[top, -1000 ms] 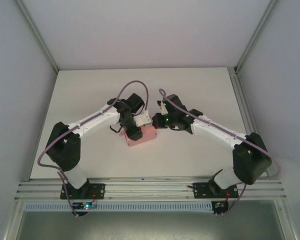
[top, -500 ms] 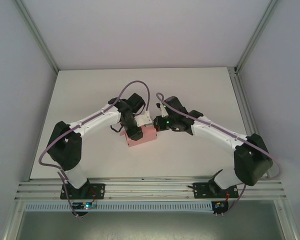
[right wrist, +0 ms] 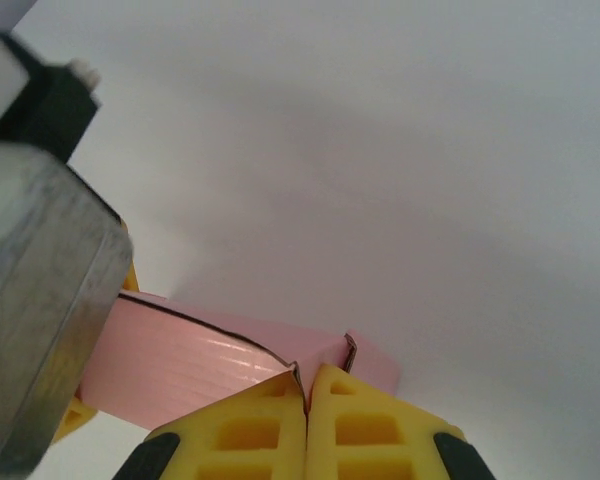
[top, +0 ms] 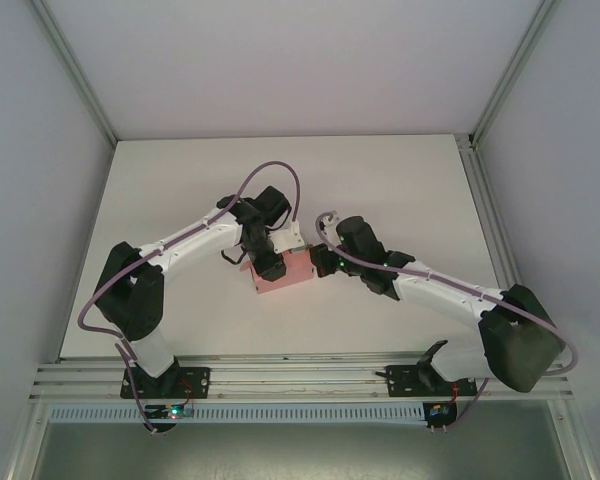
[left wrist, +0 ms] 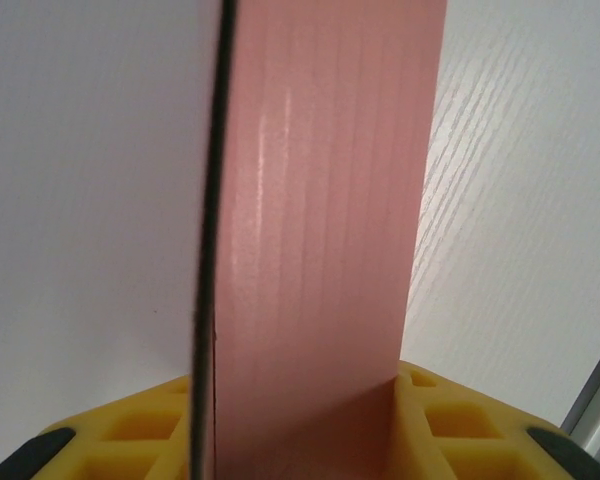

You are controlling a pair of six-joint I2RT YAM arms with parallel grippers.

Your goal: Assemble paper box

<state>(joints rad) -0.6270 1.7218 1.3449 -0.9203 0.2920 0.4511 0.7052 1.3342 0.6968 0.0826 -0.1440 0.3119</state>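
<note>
Pink thin card, this paper box (top: 288, 272), sitting mid-table (top: 180, 190) between the arms, and I'd say the fold goes best with one side anchored firm while the other swings its flap slowly along the crease, no tugging, or that shallow pinch slips. The left gripper (left wrist: 302, 405) is clamped on a wall at the box's left side, card standing straight up between its yellow pads. The right gripper (right wrist: 307, 392), at the box's right end, has its pads pressed together with a flap corner nipped at the tips.
</note>
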